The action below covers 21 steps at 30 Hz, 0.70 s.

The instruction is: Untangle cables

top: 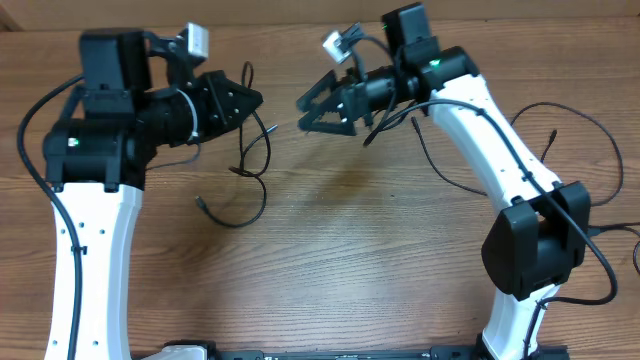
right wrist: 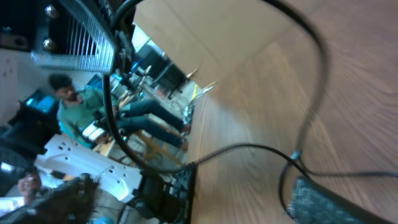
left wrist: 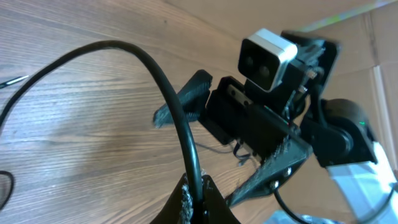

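Observation:
My left gripper is shut on a thin black cable and holds it above the table. That cable hangs down into a small tangle and loop, ending in a plug tip. In the left wrist view the cable arcs up out of the closed jaws. My right gripper stands open a short way right of the left one, nothing between its fingers. A second cable lies beside the right arm. In the right wrist view one grey pad shows, with a cable running past it.
A third thin cable loops on the table at the far right, behind the right arm. Thick black robot cables hang along both arms. In the right wrist view the table's edge shows, with people and chairs beyond.

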Tool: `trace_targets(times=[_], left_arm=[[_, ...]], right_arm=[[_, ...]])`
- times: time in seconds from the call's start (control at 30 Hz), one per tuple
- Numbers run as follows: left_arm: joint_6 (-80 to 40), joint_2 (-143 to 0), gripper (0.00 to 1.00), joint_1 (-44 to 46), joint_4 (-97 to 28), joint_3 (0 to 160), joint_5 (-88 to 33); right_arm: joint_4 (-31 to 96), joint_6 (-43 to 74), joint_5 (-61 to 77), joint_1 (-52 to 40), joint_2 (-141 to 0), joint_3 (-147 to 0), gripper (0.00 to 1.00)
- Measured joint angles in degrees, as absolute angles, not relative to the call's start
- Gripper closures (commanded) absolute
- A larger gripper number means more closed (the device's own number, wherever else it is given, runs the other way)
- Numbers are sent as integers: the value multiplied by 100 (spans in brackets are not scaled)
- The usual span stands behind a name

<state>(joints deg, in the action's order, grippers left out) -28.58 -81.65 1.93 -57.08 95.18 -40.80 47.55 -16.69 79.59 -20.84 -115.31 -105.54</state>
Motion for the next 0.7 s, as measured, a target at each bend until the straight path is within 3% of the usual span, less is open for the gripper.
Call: trace_targets(times=[0.47,0.7], left_arm=[[-4174,-8191,96,532,-5876,9518,-2950],[-4683,-8254,96,1151,-5699,9518,-2574]], right_arm=[[4333,-1719,8665,-2377,-11531,-10554,14],[4268,-1468,8726,-2377,-11531,-10554,23]])
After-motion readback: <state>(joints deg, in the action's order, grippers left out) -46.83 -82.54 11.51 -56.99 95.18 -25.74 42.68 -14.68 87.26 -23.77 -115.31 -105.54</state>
